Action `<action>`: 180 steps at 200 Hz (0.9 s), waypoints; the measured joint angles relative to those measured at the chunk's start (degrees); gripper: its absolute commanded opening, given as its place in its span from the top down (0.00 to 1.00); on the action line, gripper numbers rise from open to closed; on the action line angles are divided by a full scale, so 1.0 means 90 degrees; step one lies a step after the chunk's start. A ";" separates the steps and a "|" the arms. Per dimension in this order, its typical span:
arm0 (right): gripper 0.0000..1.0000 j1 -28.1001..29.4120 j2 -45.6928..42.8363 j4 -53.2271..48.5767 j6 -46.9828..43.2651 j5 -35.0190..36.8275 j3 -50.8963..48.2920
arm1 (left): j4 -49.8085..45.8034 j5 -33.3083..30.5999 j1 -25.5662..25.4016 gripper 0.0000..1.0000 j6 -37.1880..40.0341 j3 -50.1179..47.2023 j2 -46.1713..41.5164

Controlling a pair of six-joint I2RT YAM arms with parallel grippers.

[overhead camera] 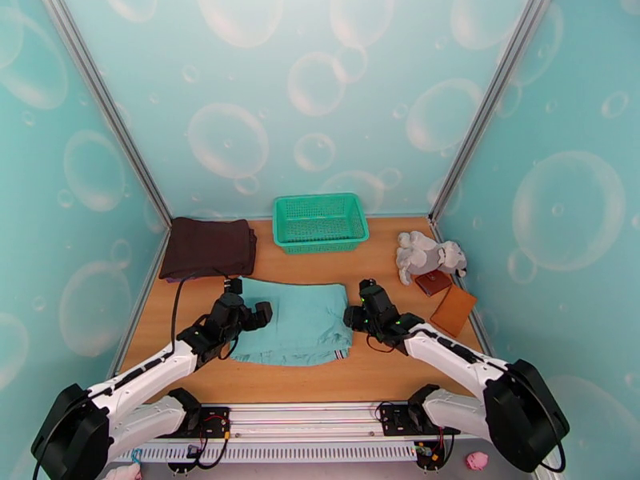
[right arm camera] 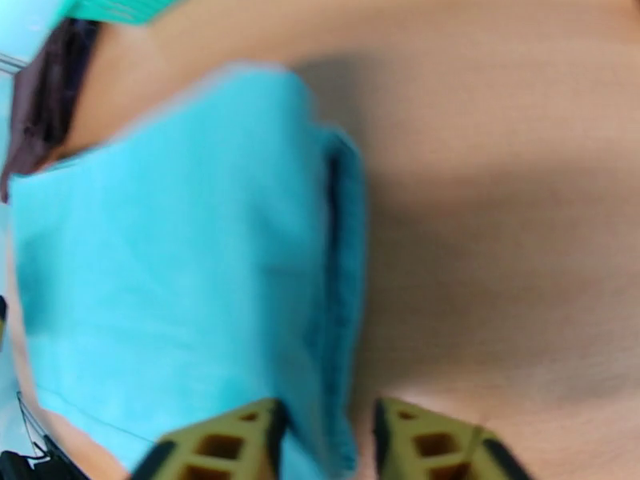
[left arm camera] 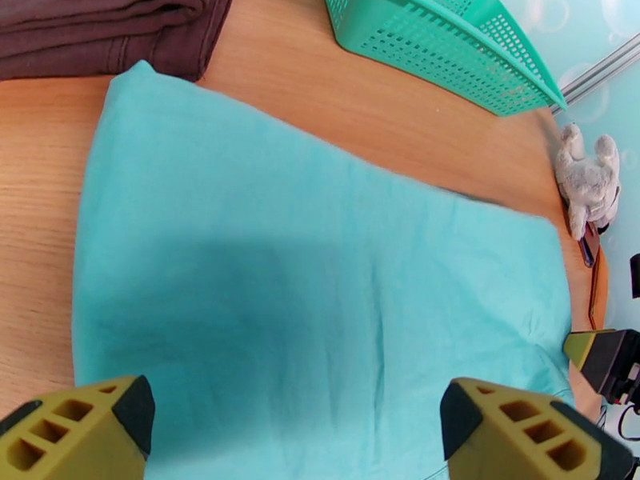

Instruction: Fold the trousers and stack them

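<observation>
While left end effector [left arm camera: 296,415] gapes above the trousers [left arm camera: 320,258], right end effector [right arm camera: 328,435] straddles their edge, parted.

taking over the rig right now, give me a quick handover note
Left gripper: open, hovering over the trousers' left part, holding nothing.
Right gripper: jaws apart at the trousers' right folded edge; view blurred, contact unclear.
Trousers: folded into a rectangle, flat on the table, in front of the green basket, beside the dark folded garment.
Done: folding, it seems.
Left: stacking.
</observation>
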 measured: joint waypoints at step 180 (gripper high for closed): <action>0.48 0.1137 -0.1042 -0.0068 0.0857 -0.0525 -0.0600 | -0.0272 0.0911 0.0498 0.01 -0.0940 -0.1003 -0.0624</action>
